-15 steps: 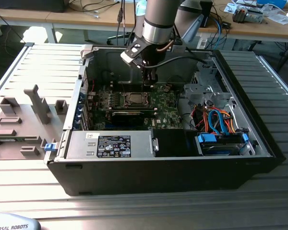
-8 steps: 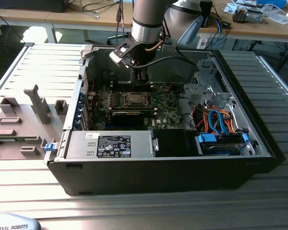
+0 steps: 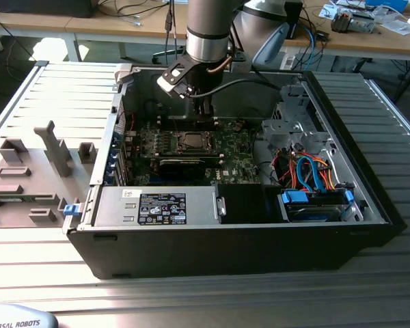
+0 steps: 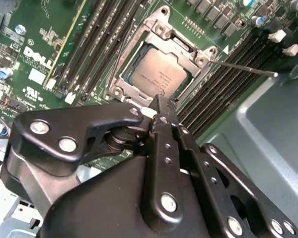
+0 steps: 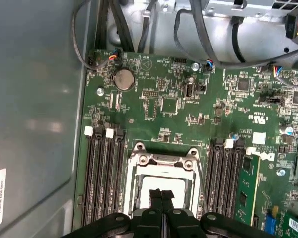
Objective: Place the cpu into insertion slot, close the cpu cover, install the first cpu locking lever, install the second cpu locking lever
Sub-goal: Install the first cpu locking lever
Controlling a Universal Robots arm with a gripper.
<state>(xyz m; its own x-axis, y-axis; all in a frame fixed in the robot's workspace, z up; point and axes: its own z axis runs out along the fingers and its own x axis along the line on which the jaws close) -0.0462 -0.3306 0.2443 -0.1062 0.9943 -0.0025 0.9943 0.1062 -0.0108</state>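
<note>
I am holding my end effector (image 4: 160, 105) clenched on nothing, its tip hanging close over one edge of the cpu cover (image 4: 161, 25). The cover is lying flat around the cpu (image 4: 156, 74), which is sitting in its slot on the green board (image 5: 174, 104). By my reckoning, seating and covering are looking done, while one thin locking lever (image 4: 243, 67) is sticking out loose over the memory slots (image 4: 208, 96), so latching is remaining.

Ribbed grey desk (image 3: 191, 301) is carrying the open black PC case (image 3: 225, 249) mid-surface, grey fixtures (image 3: 58, 154) are sitting by its edge at the exterior view's left.
</note>
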